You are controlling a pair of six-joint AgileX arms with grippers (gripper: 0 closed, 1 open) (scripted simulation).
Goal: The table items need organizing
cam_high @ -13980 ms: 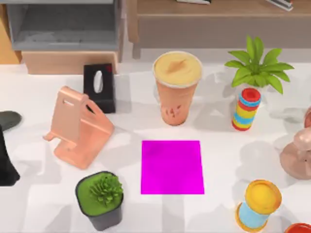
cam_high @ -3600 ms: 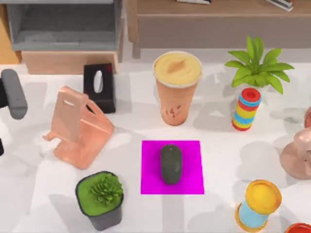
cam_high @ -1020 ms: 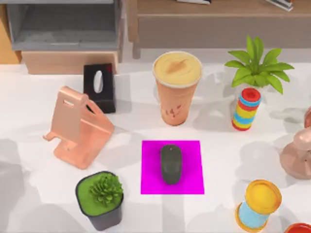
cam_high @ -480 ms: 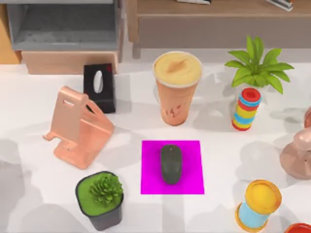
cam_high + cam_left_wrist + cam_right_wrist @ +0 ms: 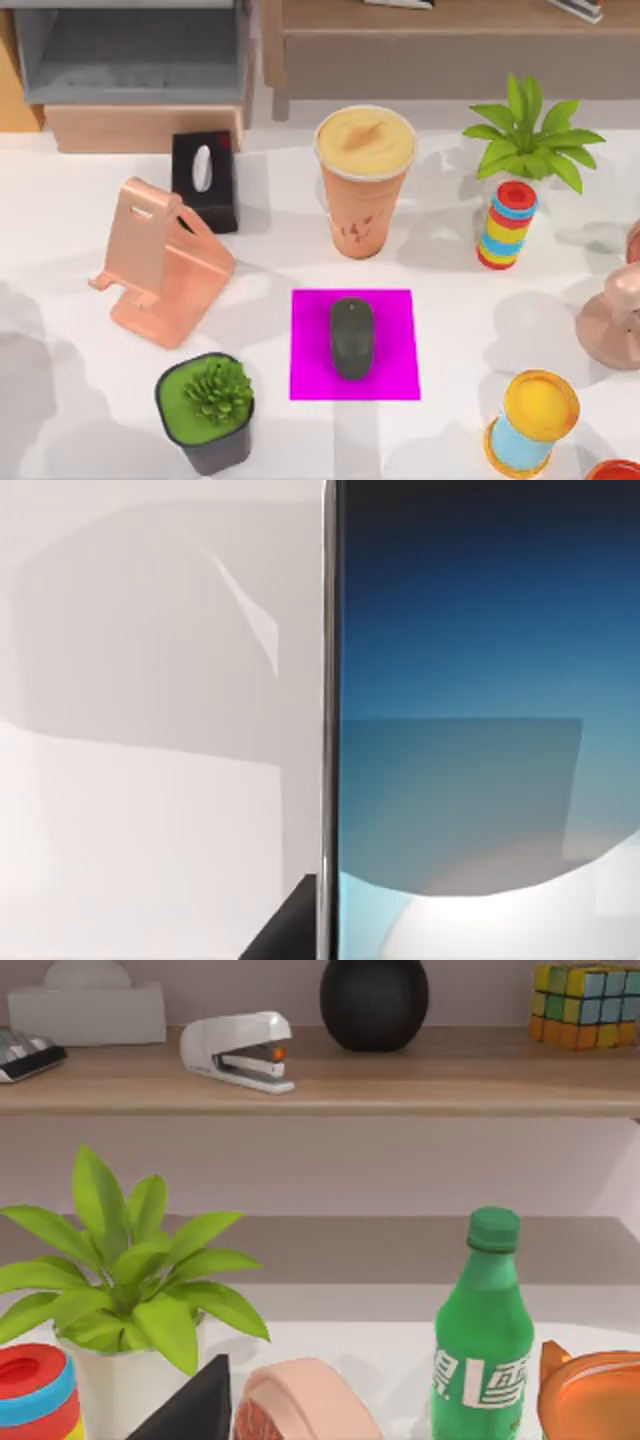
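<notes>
One item, the mouse (image 5: 352,337), lies on the magenta mat (image 5: 400,370); our left wrist camera sits right by the smartphone (image 5: 480,680) held in the left gripper, its edge running lengthwise. Tool state: the left gripper holds the smartphone; the right we cannot tell.

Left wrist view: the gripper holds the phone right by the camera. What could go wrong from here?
1. The smartphone is held in the left gripper; a thin flat slab is probably hard to grip and may slip.
2. The pink stand sits tight between the tissue box and potted succulent, so carrying the phone there could knock either.
</notes>
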